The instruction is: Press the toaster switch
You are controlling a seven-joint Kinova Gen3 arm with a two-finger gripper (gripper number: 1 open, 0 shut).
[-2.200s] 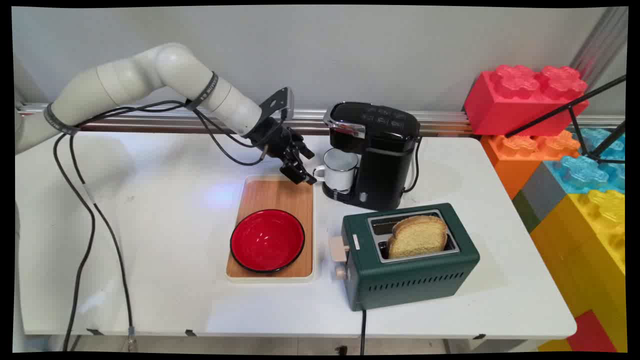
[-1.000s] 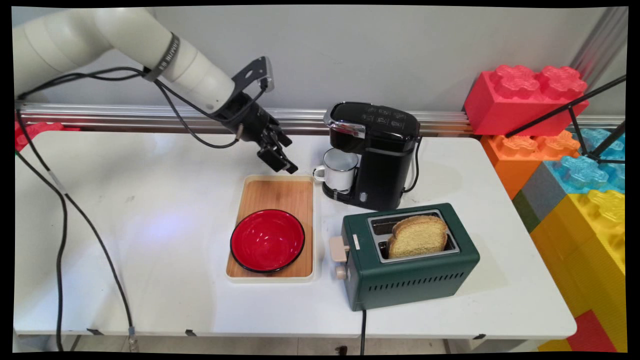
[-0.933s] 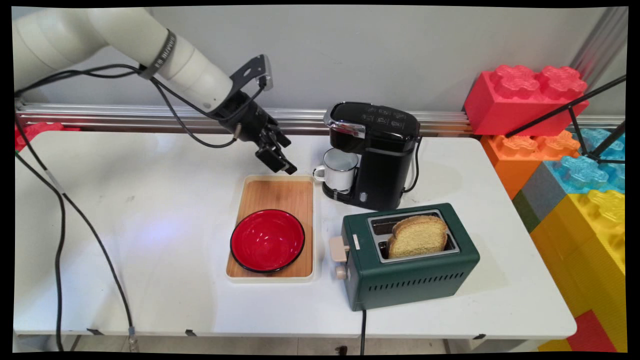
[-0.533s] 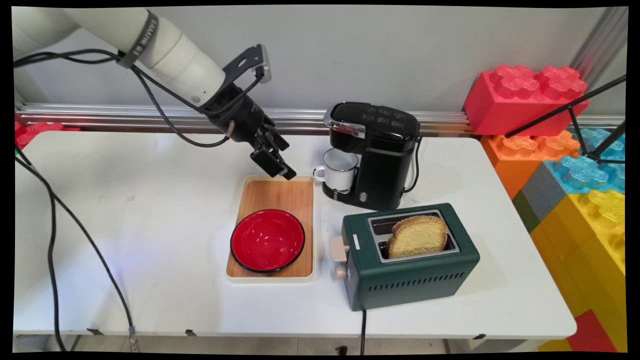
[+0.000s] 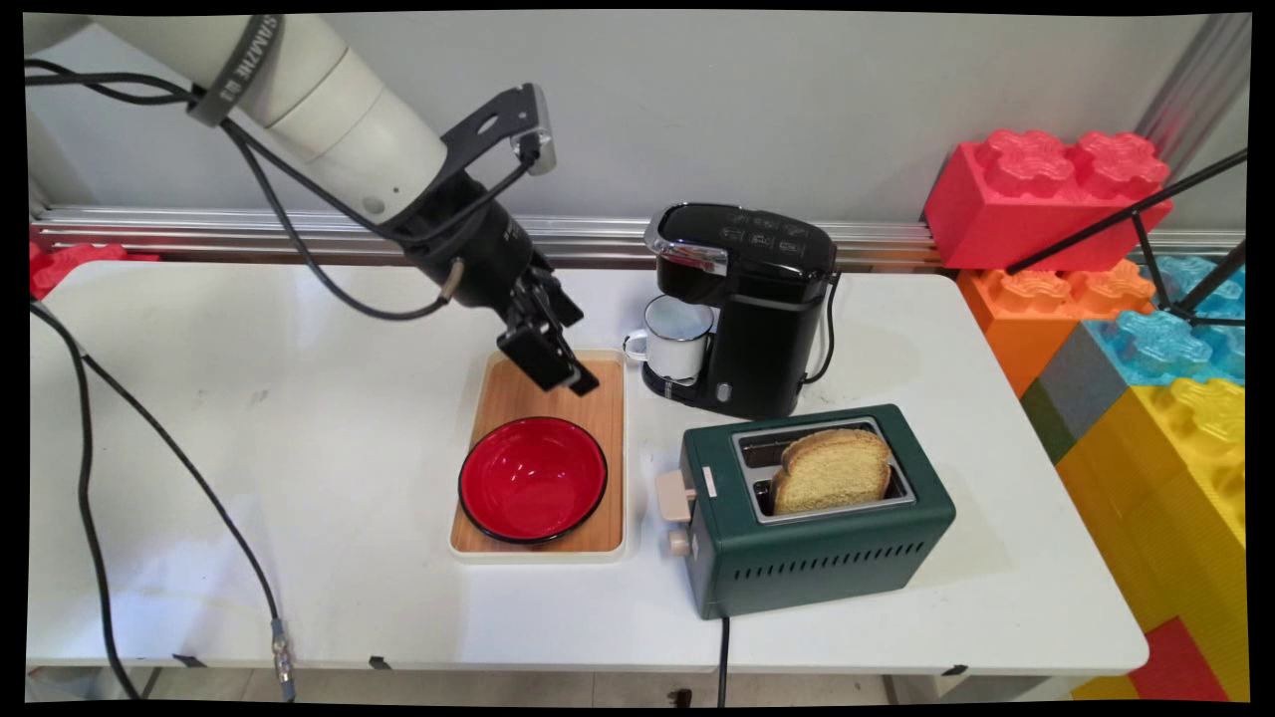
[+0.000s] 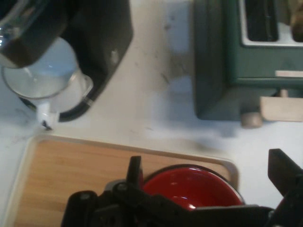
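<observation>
Table: the white table [image 5: 299, 398] bears everything; the wooden tray [image 5: 610, 438] near its middle serves as the landmark here.
Toaster: the green toaster [image 5: 827, 558] stands just right of the tray's near end, its lever side facing the tray, apart from it.
Coffee machine: the black coffee machine [image 5: 767, 299] stands just beyond the tray's far right corner.
Tray: it lies flat, its far half bare wood.
Bowl: the red bowl [image 5: 533, 479] sits upright on the tray's near half and looks empty.
Gripper: the gripper [image 5: 568, 373] hangs tilted over the tray's far end, above the bare wood and just beyond the bowl's far rim, touching nothing.
Tool state: in the hand view the fingers [image 6: 135, 168] stand wide apart with nothing between them.
Mug: the white mug [image 5: 677, 339] stands under the coffee machine's spout, just off the tray's far right corner, handle towards the tray.
Bread: the bread slice [image 5: 832, 468] stands up out of the toaster's slot, well right of the tray.
</observation>
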